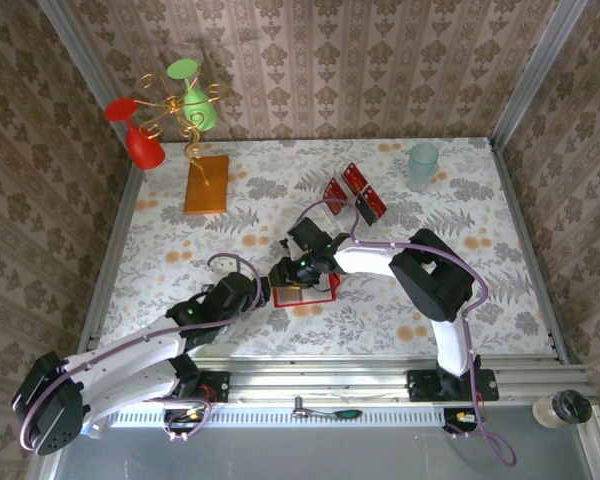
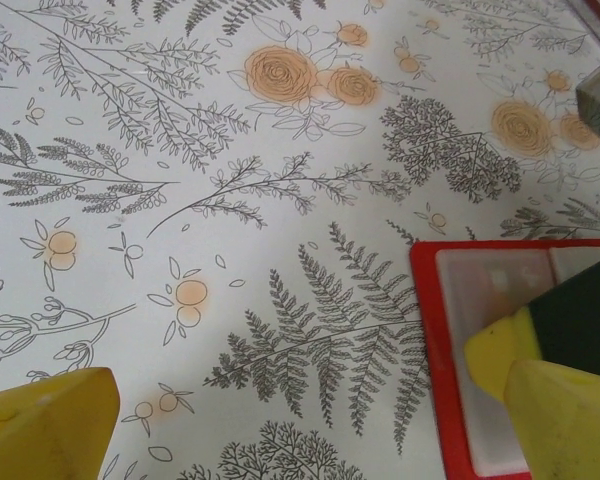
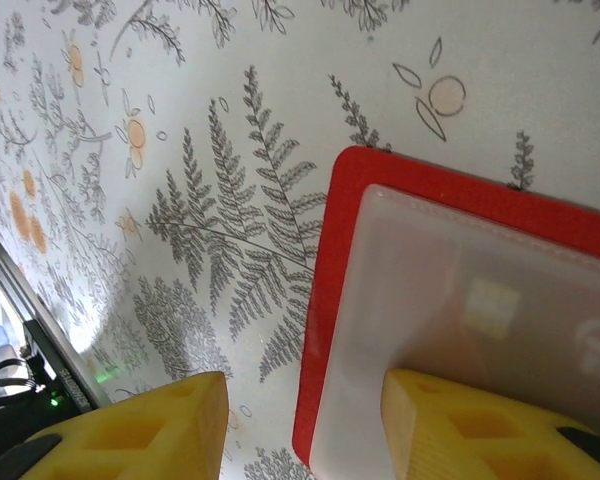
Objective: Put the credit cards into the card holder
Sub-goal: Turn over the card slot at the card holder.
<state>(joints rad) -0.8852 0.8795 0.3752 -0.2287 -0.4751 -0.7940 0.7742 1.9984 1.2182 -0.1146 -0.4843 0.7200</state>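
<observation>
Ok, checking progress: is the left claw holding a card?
No, the left claw stands wide open, with just tablecloth in its gap.

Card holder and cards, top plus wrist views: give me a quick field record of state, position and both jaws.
holder: flat red folding wallet, open, pale inside up, on the floral-print table
holder position: near centre, under both arm tips
cards: small flat red rectangular cards, loose cluster farther back, apart from the wallet; count unclear
left jaws: wide open, one yellow finger in front of the wallet's pale inside
right jaws: open, straddling the wallet's red rim; nothing seen gripped
other: orange-brown rectangular slab, translucent cup
</observation>
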